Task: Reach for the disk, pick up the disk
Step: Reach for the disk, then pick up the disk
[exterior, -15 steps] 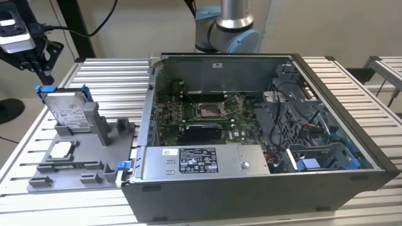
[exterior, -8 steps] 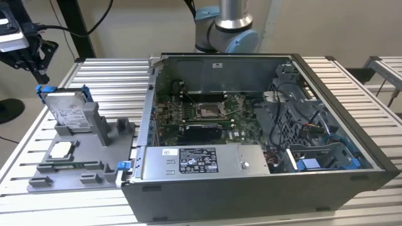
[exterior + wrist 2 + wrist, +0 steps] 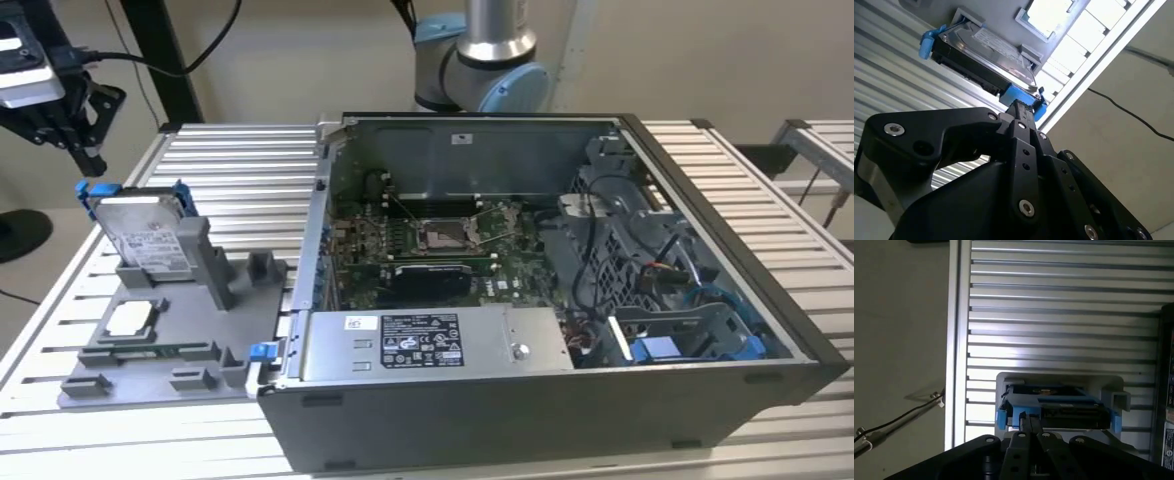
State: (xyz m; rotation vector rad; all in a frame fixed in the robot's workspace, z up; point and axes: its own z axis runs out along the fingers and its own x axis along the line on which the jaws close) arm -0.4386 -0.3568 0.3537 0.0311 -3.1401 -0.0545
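gripper [image 3: 88,158] hangs with its two fingers pressed together and nothing between them. its tip is just above the blue top edge of the disk [image 3: 140,235]. the disk stands upright in a grey holder [image 3: 200,300] on the slatted table [image 3: 234,160], at the exterior view's left. beside the holder sits an open computer case [image 3: 534,420].

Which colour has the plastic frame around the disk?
The frame of the disk is bright blue, best seen in the second wrist view.
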